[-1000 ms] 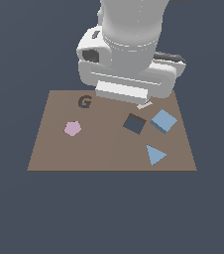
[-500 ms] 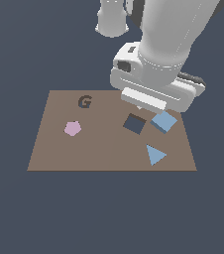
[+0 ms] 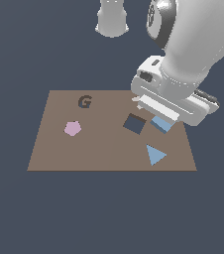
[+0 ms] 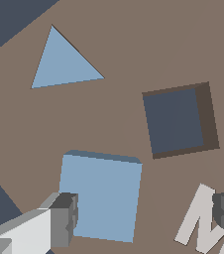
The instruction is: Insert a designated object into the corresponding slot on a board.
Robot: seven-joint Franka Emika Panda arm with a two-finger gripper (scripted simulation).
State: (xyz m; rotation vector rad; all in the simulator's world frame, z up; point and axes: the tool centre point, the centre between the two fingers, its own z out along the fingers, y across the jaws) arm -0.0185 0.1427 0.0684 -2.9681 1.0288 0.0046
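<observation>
Brown and flat, the large rectangular board (image 3: 104,149) lies on a plain dark slate-blue ground that fills everything around it; no walls or furniture show. On the board sit a dark letter G (image 3: 84,102), a small pink pentagon (image 3: 72,128), a light-blue triangle (image 3: 155,155) and the dark navy square slot (image 3: 134,123), tilted a little. The small flat light-blue square block (image 4: 101,194) lies on the board just beside the slot, on the exterior view's right, partly hidden there under the white arm. In the wrist view the pincer (image 4: 146,216) is spread wide, holding nothing, one fingertip (image 4: 64,218) at the block's edge, the other clear of it.
</observation>
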